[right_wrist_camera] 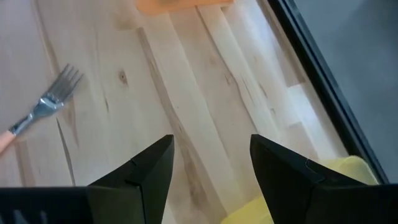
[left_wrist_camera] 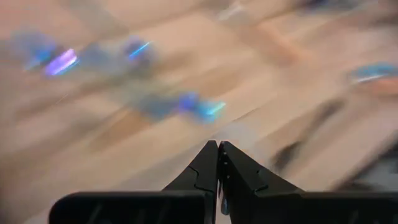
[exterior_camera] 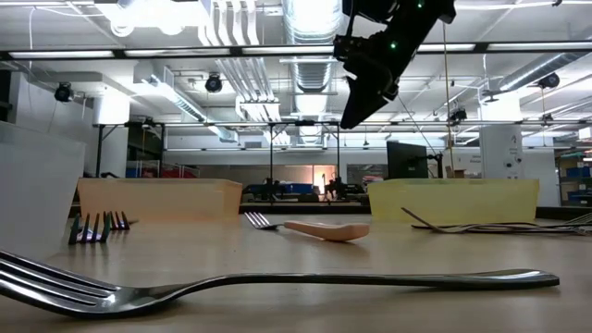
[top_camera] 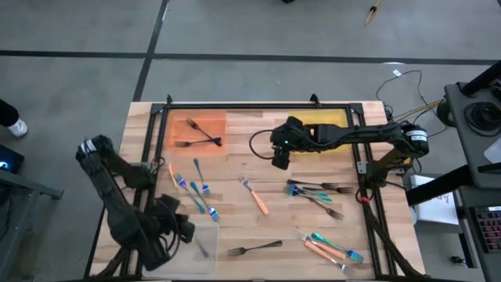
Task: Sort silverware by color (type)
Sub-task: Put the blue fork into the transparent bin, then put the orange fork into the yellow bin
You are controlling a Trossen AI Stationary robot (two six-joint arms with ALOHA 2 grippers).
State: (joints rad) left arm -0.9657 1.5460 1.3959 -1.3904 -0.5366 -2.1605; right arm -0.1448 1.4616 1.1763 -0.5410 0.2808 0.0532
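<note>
The silverware lies scattered on the wooden table. Shiny blue-teal forks (top_camera: 196,189) lie at the left and an orange-handled fork (top_camera: 254,194) in the middle. A dark fork (top_camera: 254,249) lies near the front, and mixed pieces lie at the right (top_camera: 317,190) and the near right (top_camera: 333,249). Two dark forks (top_camera: 202,137) lie crossed in the orange tray (top_camera: 178,125). My left gripper (top_camera: 185,229) is shut and holds a slim fork; it hovers beside the clear tray (top_camera: 210,235). My right gripper (top_camera: 280,159) hangs open above bare wood, near the yellow tray (top_camera: 333,119).
A black frame (top_camera: 258,104) runs along the table's far edge and down both sides. In the low view the near dark fork (exterior_camera: 277,282) fills the foreground, with the orange-handled fork (exterior_camera: 314,228) behind it. A slim fork hangs from my left gripper above the clear tray.
</note>
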